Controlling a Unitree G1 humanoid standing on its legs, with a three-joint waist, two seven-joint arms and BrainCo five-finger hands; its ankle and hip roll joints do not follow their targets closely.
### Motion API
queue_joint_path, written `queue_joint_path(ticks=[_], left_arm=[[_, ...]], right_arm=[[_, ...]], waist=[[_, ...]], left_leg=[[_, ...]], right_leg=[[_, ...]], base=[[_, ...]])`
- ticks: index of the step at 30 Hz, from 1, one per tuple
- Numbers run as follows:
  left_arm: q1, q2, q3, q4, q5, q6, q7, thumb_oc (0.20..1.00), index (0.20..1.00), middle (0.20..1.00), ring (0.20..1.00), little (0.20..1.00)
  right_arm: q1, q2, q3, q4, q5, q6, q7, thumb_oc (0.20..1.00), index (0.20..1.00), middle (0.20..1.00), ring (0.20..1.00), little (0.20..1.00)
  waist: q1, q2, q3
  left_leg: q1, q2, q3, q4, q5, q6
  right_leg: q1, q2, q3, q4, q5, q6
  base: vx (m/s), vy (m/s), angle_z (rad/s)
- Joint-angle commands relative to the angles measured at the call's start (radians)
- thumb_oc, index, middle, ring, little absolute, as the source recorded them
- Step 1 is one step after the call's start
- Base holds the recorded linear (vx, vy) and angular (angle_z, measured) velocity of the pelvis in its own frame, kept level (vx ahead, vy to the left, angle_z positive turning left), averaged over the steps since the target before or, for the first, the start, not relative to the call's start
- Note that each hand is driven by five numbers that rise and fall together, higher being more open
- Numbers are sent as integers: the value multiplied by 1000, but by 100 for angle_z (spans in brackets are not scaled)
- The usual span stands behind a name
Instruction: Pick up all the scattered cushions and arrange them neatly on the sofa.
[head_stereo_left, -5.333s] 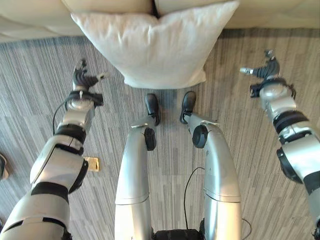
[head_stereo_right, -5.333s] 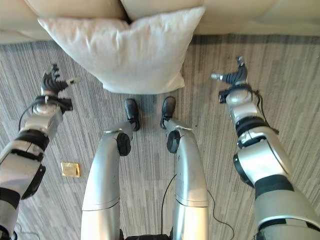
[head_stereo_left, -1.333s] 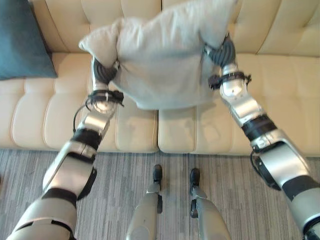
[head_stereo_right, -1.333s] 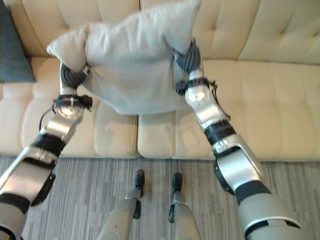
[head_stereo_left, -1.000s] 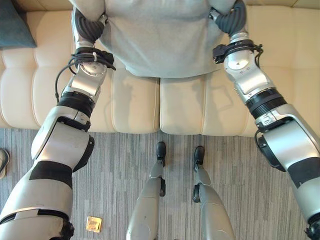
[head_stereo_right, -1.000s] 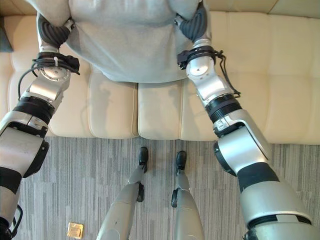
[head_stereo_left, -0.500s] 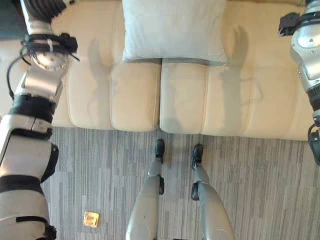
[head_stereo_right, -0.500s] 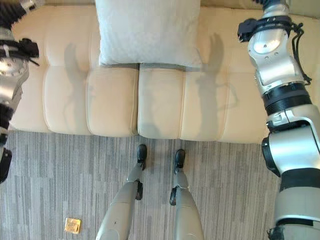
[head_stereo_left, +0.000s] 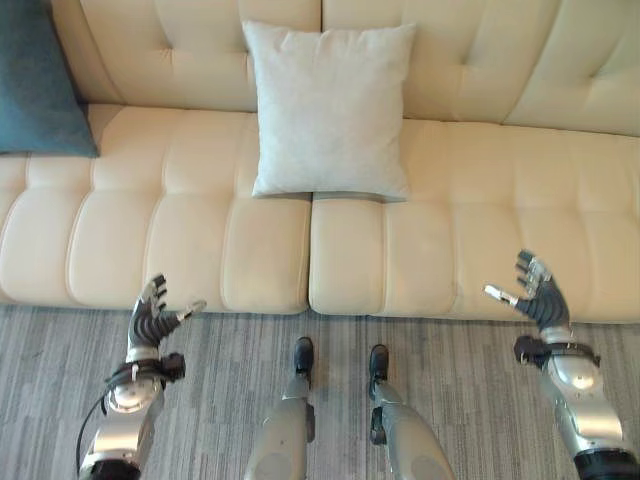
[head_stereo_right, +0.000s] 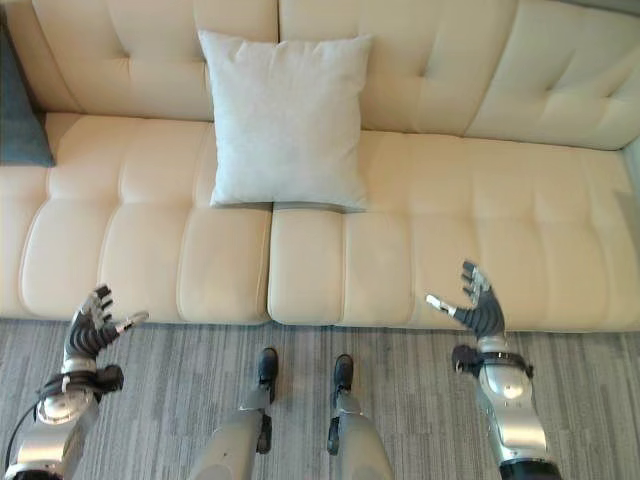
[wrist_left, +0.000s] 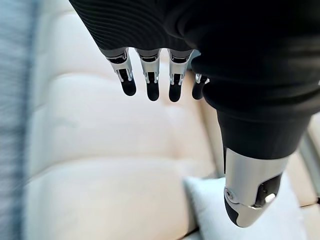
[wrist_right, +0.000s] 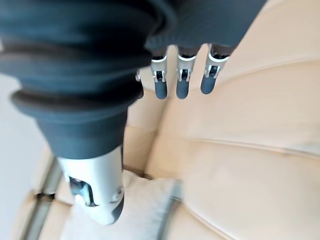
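A pale grey cushion (head_stereo_left: 330, 105) stands upright against the backrest in the middle of the cream sofa (head_stereo_left: 450, 230), over the seam between two seat pads. It shows as a pale corner (wrist_left: 235, 210) in the left wrist view and as a pale patch (wrist_right: 135, 207) in the right wrist view. A dark teal cushion (head_stereo_left: 35, 85) leans at the sofa's far left end. My left hand (head_stereo_left: 150, 320) is above seat height at the sofa's front edge, open and holding nothing. My right hand (head_stereo_left: 535, 300) is held the same way on the right, open and free.
Grey striped carpet (head_stereo_left: 220, 390) runs along the sofa's front. The right half of the seat (head_stereo_right: 520, 230) lies bare.
Both hands have let go of the pale cushion and dropped back from the backrest to the sofa's front edge. The cushion stays upright on the seat. The camera has tilted up.
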Motion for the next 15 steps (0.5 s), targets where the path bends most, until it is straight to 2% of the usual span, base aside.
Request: queue_joint_path(ticks=[1,2,4,5,6,7,9,10,11,13,15], left_arm=[[48,-12,-13,103,49,1,-45,1000,1000,1000,1000,1000],[68,-18,-14,131,55,1,-45,1000,1000,1000,1000,1000],[70,-19,-19,148,58,6,-45,1000,1000,1000,1000,1000],[63,-26,-34,189,61,10,-34,1000,1000,1000,1000,1000],[57,-26,-37,201,61,11,-30,1000,1000,1000,1000,1000],[54,-22,-49,209,63,14,-28,1000,1000,1000,1000,1000],[48,-19,-65,218,66,18,-32,1000,1000,1000,1000,1000],[48,-19,-65,218,66,18,-32,1000,1000,1000,1000,1000],[44,-28,-86,219,63,17,-26,1000,1000,1000,1000,1000],[18,-35,-111,231,73,14,-17,1000,1000,1000,1000,1000],[6,-42,-130,235,85,15,-13,1000,1000,1000,1000,1000]], right_arm=[[61,-2,53,116,-74,3,36,1000,1000,1000,1000,1000],[67,11,61,159,-86,5,32,1000,1000,1000,1000,1000],[66,16,74,178,-105,8,24,1000,1000,1000,1000,1000],[63,51,87,242,-86,15,16,1000,1000,1000,1000,1000],[63,61,89,267,-72,13,11,1000,1000,1000,1000,1000],[68,67,92,284,-66,10,7,1000,1000,1000,1000,1000],[67,67,107,308,-79,10,0,1000,1000,1000,1000,1000],[67,67,107,308,-79,10,0,1000,1000,1000,1000,1000],[61,64,121,304,-86,15,-5,1000,1000,1000,1000,1000],[40,52,127,315,-77,12,-22,1000,1000,1000,1000,1000],[34,36,125,298,-76,10,-31,1000,1000,1000,1000,1000]], waist=[[-30,-15,-107],[-33,-15,-99],[-34,-14,-93],[-30,4,-75],[-26,13,-73],[-20,23,-78],[-9,31,-93],[-9,31,-94],[10,16,-106],[20,12,-120],[11,19,-125]], left_leg=[[51,-25,28,84,-160,7],[66,-21,37,78,-157,9],[63,-14,41,75,-148,12],[61,9,46,67,-120,12],[55,22,48,65,-104,11],[43,35,48,55,-83,9],[27,45,42,53,-65,3],[26,46,43,53,-65,3],[9,46,41,60,-48,-10],[-32,52,49,64,-16,-35],[-70,67,56,67,12,-57]], right_leg=[[3,-57,-1,16,15,114],[1,-56,10,32,40,125],[-13,-54,12,64,39,127],[-7,-34,5,177,-38,107],[4,-27,6,241,-74,93],[22,-14,12,322,-107,82],[60,7,31,416,-133,70],[60,7,31,416,-133,69],[134,15,13,345,-180,47],[195,35,-8,222,-259,23],[202,65,2,143,-274,0]], base=[[-215,89,-27],[-246,42,-45],[-254,15,-51],[-333,9,-26],[-459,-13,-19],[-332,-55,-9],[-226,-89,1],[-184,-189,-1],[-160,-201,-10],[-206,-250,-6],[-225,-209,10]])
